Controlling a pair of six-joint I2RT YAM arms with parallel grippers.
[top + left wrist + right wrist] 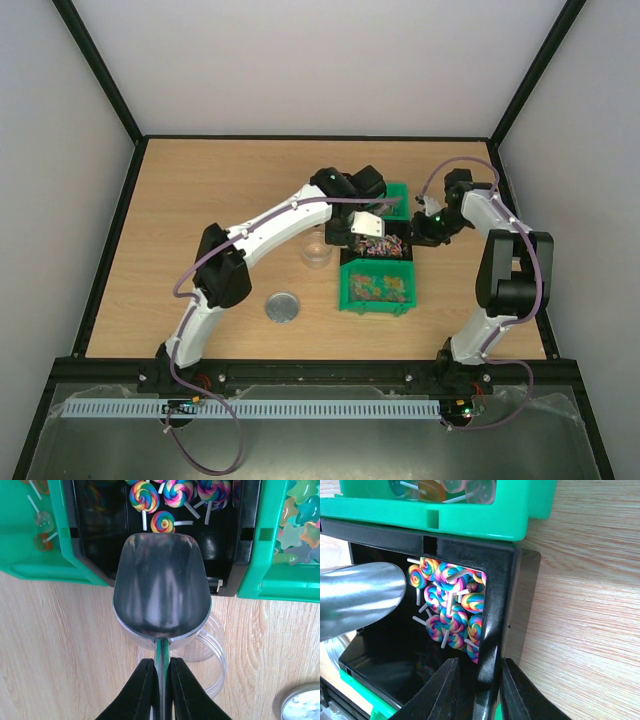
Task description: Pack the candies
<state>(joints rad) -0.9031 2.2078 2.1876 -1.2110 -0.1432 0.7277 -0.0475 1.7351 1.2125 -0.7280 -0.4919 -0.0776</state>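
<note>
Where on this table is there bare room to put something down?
The table is bare along its far edge and left of the left arm. It is crowded mid-right: green bins, black bin, clear cup, lid.

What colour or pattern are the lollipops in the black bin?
The lollipops have rainbow spiral swirls on white sticks; clearest in the right wrist view.

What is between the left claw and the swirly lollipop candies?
The empty metal scoop, gripped by its handle in the left claw, stretches toward the lollipop candies in the black bin. The left wrist view shows it.
</note>
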